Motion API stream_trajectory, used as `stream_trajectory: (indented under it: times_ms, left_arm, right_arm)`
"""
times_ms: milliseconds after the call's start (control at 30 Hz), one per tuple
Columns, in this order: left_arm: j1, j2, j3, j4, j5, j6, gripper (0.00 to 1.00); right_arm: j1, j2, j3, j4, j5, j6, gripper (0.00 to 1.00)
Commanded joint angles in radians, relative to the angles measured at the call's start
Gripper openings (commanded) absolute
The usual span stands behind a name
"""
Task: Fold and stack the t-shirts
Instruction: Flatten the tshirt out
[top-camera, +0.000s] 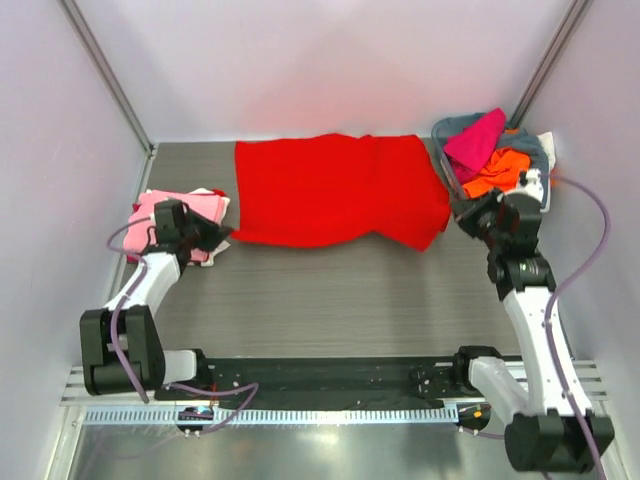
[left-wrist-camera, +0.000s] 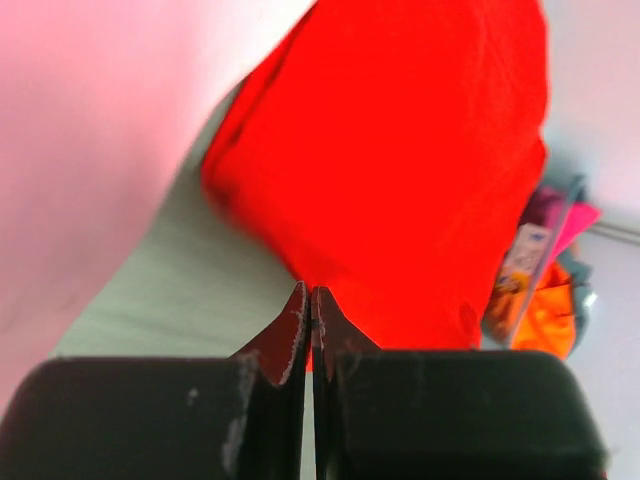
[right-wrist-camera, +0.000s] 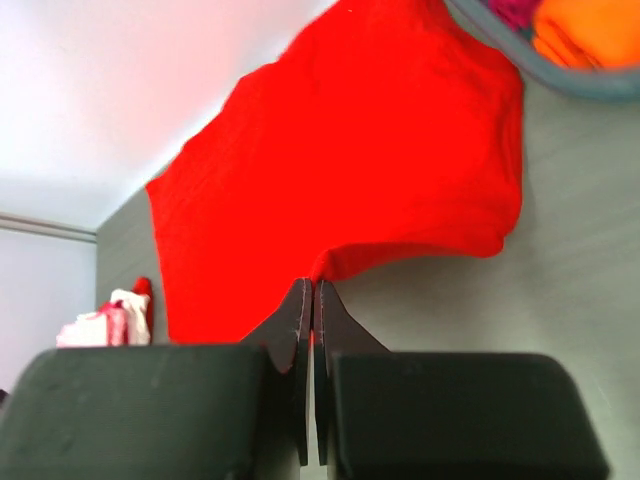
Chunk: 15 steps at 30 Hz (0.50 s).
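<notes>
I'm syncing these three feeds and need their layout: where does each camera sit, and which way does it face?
Top external: above and behind the bases, looking down at the red t-shirt; both arms show.
Left wrist: on the left hand, facing along its shut fingers to the shirt.
Right wrist: on the right hand, likewise, from the opposite side.
Shared: all three see the shirt and the basket.

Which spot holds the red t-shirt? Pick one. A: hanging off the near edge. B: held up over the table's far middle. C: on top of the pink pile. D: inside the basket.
B: the red t-shirt is held up over the table, between the pink pile and the basket.
</notes>
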<state>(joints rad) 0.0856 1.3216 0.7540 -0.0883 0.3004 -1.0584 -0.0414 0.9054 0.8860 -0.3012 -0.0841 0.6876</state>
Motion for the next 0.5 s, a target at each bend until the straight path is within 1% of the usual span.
stream_trajectory:
  times_ms: [0,33,100,133,167,233,267,367,467]
  left_arm:
    - [0.002,-0.097,-0.094,-0.007,0.016,0.086,0.0]
    - [0.002,-0.149,-0.116,-0.022,0.01,0.109,0.0]
    - [0.002,-0.203,-0.18,-0.082,0.0,0.123,0.0]
    - [0.0,-0.256,-0.206,-0.093,0.006,0.123,0.0]
    - [0.0,-0.292,-0.229,-0.1,0.009,0.118,0.0]
    - [0.0,-0.355,-0.294,-0.131,0.011,0.101,0.0]
    - [0.002,-0.425,-0.314,-0.142,-0.004,0.083,0.0]
    - [0.002,-0.516,-0.361,-0.191,-0.036,0.064,0.0]
    - [0.002,-0.538,-0.364,-0.244,-0.053,0.074,0.0]
  right_arm:
    - [-0.002,-0.143,-0.087,-0.105,0.052,0.0,0.01]
    - [-0.002,-0.21,-0.114,-0.163,0.063,-0.003,0.01]
    - [-0.002,-0.265,-0.127,-0.223,0.079,-0.016,0.01]
    - [-0.002,-0.296,-0.134,-0.281,0.08,-0.017,0.01]
    - [-0.002,-0.34,-0.14,-0.303,0.08,-0.022,0.01]
    - [-0.002,-0.379,-0.15,-0.364,0.072,-0.026,0.01]
    - [-0.002,-0.405,-0.154,-0.375,0.07,-0.028,0.01]
    - [-0.002,-0.421,-0.182,-0.378,0.06,-0.04,0.01]
    - [-0.002,-0.379,-0.179,-0.359,0.06,-0.078,0.01]
